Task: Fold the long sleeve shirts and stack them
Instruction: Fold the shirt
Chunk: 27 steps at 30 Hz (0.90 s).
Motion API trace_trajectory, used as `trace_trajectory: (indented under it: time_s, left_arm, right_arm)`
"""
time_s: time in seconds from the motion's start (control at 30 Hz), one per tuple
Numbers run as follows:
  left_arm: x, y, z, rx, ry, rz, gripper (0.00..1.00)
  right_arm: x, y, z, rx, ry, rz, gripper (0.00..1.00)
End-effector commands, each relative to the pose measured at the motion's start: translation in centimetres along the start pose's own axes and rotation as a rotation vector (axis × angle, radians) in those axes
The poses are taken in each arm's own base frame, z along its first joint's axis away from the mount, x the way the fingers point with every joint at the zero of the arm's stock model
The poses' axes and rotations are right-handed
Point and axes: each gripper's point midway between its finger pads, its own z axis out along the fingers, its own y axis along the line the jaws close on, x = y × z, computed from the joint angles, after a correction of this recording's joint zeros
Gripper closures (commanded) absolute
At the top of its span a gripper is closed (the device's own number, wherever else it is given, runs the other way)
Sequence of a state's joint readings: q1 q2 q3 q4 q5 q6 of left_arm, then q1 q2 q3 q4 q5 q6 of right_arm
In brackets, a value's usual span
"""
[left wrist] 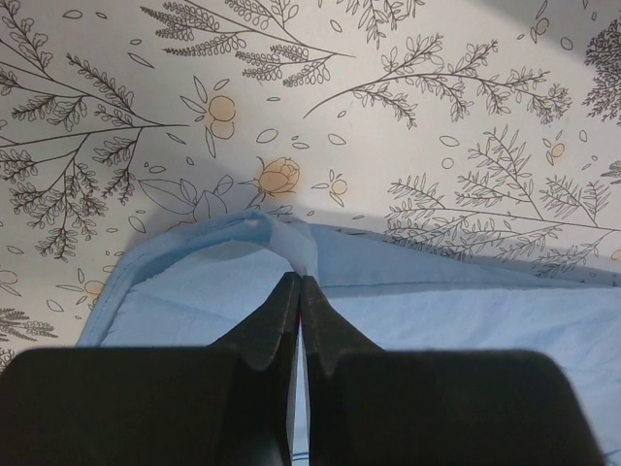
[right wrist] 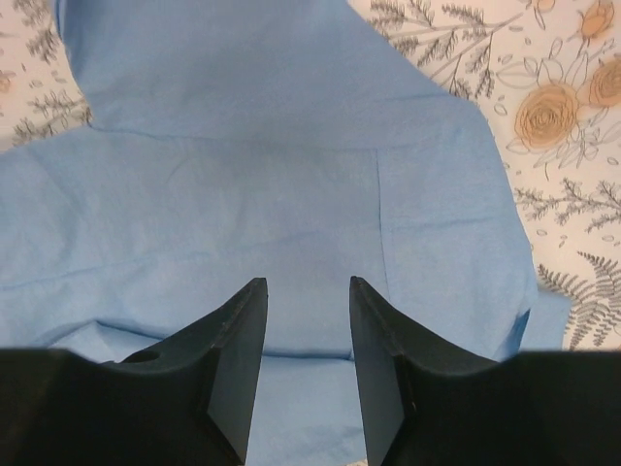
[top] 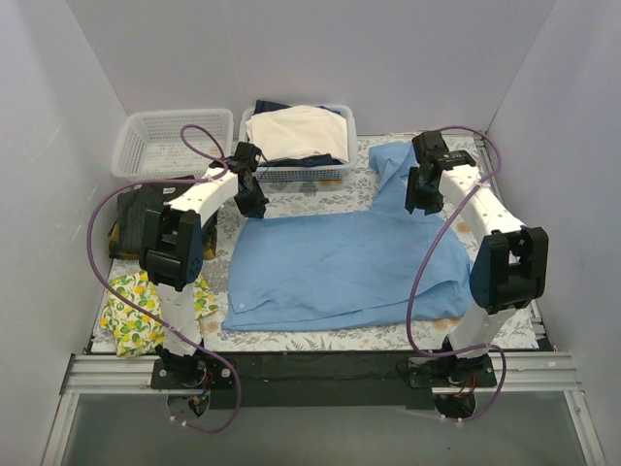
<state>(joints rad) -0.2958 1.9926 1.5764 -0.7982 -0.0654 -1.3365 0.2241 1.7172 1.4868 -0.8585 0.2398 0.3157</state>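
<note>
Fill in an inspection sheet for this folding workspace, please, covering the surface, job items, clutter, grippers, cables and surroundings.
Surface: floral-print table cover, lying flat.
Job's things: light blue shirt spread across the middle, one sleeve towards the far right; dark shirt bundled at the left edge.
Clutter: lemon-print cloth near left; mesh basket far left; second basket holding a cream garment.
Grippers: left gripper shut on the blue shirt's edge; right gripper open above the shirt.
Cables: left purple cable loops outward; right purple cable passes over the shirt.
Surroundings: white walls; metal rail frame and grey area in front of the table.
</note>
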Motion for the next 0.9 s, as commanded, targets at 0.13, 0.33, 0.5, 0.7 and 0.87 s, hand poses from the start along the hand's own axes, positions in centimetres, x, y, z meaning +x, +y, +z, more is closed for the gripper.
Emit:
trace_trajectory:
  time_s: [0.13, 0.33, 0.5, 0.7, 0.87]
  left_arm:
    - [0.9, 1.1, 0.2, -0.008, 0.020, 0.044, 1.00]
    - [1.3, 1.2, 0.1, -0.004, 0.041, 0.067, 1.00]
    - [1.6, 1.3, 0.3, -0.008, 0.055, 0.076, 1.00]
    - [1.5, 1.1, 0.4, -0.005, 0.063, 0.091, 1.00]
    - [1.8, 1.0, 0.7, 0.002, 0.081, 0.097, 1.00]
  right_arm:
    - [-5.7, 1.1, 5.4, -0.051, -0.075, 0.040, 0.49]
    - [-8.7, 2.2, 10.0, -0.091, -0.114, 0.004, 0.44]
    - [-11.4, 2.9, 11.5, -0.107, -0.175, -0.049, 0.43]
    - [-13.0, 3.3, 12.5, -0.106, -0.234, -0.081, 0.43]
    - [-14.1, 4.1, 13.3, -0.143, -0.268, -0.120, 0.43]
